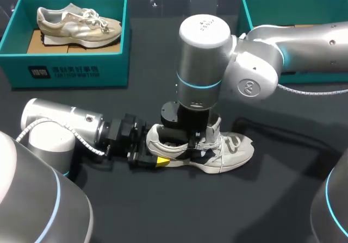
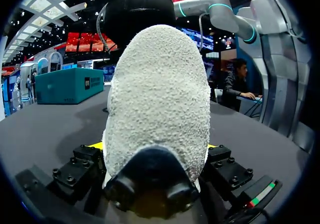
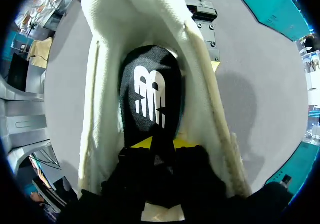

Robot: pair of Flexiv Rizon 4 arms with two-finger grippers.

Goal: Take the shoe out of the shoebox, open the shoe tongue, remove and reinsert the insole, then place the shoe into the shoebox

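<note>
A white shoe (image 1: 231, 150) lies on its sole in the middle of the dark table, toe pointing right. My left gripper (image 1: 157, 156) comes in low from the left and stands open, with the shoe's heel (image 2: 157, 98) filling the space between its yellow fingertips (image 2: 96, 145). My right gripper (image 1: 190, 138) points straight down into the shoe's mouth. In the right wrist view the shoe's white lining (image 3: 100, 83) surrounds the black insole (image 3: 150, 93), which bears a white logo. The right gripper (image 3: 162, 145) is shut on the insole's near part, its yellow tips close together.
A teal shoebox (image 1: 70, 72) at the back left holds a second, beige shoe (image 1: 79, 23). Another teal shoebox (image 1: 255, 6) stands at the back right, partly behind my right arm (image 1: 304, 44). Bare dark tabletop lies in front of the shoe.
</note>
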